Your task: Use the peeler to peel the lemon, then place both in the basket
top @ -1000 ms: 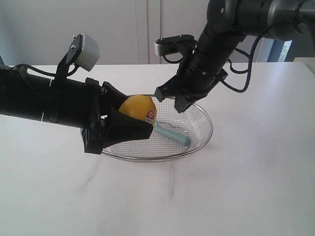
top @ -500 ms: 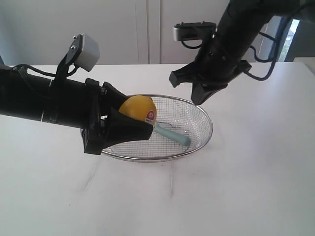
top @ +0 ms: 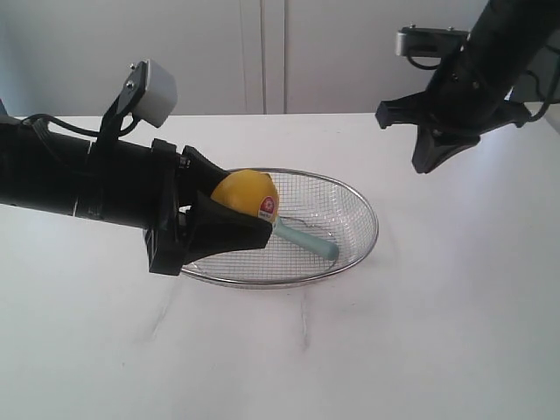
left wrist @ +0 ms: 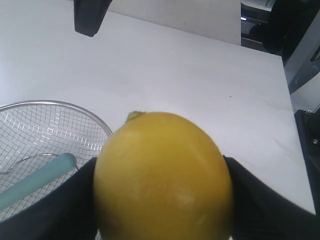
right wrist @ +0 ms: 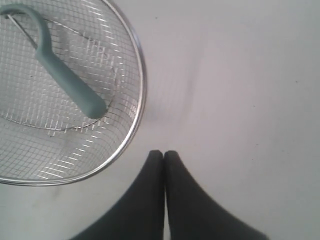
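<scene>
**White bench (top: 420,332): lemon (top: 245,191) gripped, peeler (top: 311,241) in basket (top: 366,214)**

Exterior: the left tool (top: 243,203) grips the lemon between widely spread fingers, over the basket's left edge. The peeler lies on the mesh. The right tool (top: 424,162) hangs to the right of the basket, pinched together and empty.

Left wrist: the lemon fills the grip, with the peeler handle on the mesh behind it.

Right wrist: the fingertips are pressed together over bare bench, just outside the rim.
</scene>
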### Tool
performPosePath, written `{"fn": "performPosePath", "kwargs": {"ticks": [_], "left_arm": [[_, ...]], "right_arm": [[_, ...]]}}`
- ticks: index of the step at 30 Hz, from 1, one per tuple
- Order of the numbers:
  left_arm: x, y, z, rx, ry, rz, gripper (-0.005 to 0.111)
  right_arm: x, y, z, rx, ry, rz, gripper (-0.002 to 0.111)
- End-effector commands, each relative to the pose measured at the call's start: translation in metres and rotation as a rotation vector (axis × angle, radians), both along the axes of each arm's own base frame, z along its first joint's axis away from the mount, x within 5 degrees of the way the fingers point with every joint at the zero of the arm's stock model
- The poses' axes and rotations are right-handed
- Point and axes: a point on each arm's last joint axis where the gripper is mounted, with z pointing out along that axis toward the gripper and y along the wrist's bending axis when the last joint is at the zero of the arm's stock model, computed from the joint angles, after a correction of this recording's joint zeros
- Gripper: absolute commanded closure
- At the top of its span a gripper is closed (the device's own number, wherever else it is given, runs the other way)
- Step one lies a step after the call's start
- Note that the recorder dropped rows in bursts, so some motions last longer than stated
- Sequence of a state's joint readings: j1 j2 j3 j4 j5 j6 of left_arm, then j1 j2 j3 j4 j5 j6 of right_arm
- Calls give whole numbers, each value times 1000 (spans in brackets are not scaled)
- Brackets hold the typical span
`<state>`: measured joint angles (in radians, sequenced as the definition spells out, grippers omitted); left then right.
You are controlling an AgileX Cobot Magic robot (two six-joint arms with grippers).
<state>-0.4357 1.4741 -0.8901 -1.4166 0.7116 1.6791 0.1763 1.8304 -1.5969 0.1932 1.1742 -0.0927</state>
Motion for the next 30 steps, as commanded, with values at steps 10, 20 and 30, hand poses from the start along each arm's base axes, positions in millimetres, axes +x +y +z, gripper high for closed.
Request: {"fn": "performPosePath", "kwargs": {"ticks": [10,20,30], "left_arm": [[-4,-1,3,-29,12,-16,107],[-4,-1,3,-29,12,-16,107],[-4,-1,3,-29,12,-16,107]], "right_arm": [[3,-62,5,-12,38,-216,108],[3,-64,5,-29,36,-215,108],[3,-64,5,-29,36,-215,108]]}}
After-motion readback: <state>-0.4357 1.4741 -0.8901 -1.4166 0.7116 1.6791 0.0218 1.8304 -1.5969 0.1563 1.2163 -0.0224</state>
